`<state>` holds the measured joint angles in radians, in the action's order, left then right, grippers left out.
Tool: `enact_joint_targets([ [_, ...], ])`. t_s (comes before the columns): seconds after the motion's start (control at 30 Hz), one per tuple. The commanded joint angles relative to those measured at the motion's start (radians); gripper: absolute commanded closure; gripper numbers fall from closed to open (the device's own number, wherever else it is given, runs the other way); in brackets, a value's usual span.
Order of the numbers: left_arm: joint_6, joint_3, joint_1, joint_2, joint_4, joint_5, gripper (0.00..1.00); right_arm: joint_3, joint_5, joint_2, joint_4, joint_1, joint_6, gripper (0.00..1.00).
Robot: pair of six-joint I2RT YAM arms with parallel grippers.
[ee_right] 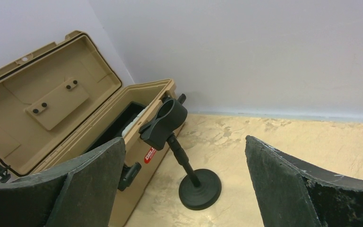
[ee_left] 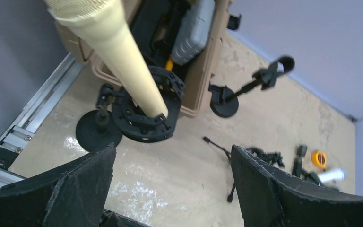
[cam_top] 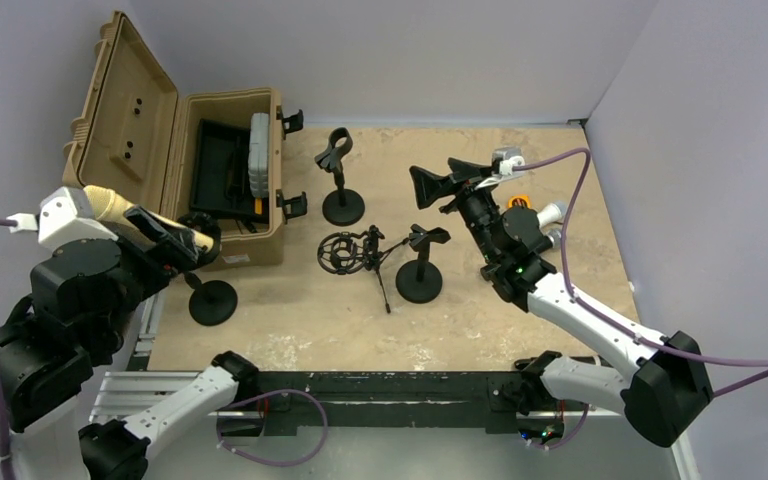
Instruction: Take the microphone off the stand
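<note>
Plain pale lilac walls, mottled beige tabletop, aluminium rail along near edge

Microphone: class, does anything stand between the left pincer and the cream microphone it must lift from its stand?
Nothing visible does. The open left pincer has a free line to the microphone, whose lower end sits in the black shock mount. The tan case stands just behind it, not between.

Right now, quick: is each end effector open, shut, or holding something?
Left end effector: open, holding nothing.
Right end effector: open, holding nothing.
</note>
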<state>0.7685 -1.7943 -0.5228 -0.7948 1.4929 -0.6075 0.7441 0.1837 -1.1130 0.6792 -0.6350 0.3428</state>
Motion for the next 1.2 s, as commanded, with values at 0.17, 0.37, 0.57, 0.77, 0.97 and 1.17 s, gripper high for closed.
enact_joint_targets([
  [0.17, 0.239, 0.027, 0.008, -0.115, 0.264, -0.419, 0.05, -0.023, 0.013, 0.051, 0.074, -0.02, 0.004, 0.04],
  [0.37, 0.192, 0.066, 0.07, -0.172, 0.14, -0.482, 0.03, -0.032, 0.023, 0.052, 0.084, -0.02, 0.004, 0.04],
  [0.57, 0.318, 0.139, 0.215, -0.226, 0.163, -0.444, 0.16, -0.035, 0.028, 0.046, 0.089, -0.019, 0.004, 0.04],
  [0.77, 0.38, 0.245, 0.229, -0.187, 0.071, -0.512, 0.18, -0.036, 0.025, 0.032, 0.095, -0.02, 0.006, 0.04],
  [0.97, 0.16, 0.436, 0.255, -0.067, -0.27, -0.514, 0.21, -0.039, 0.026, 0.023, 0.1, -0.02, 0.006, 0.04],
  [1.17, 0.129, 0.458, 0.265, -0.075, -0.323, -0.577, 0.35, -0.042, 0.022, 0.009, 0.107, -0.02, 0.007, 0.04],
])
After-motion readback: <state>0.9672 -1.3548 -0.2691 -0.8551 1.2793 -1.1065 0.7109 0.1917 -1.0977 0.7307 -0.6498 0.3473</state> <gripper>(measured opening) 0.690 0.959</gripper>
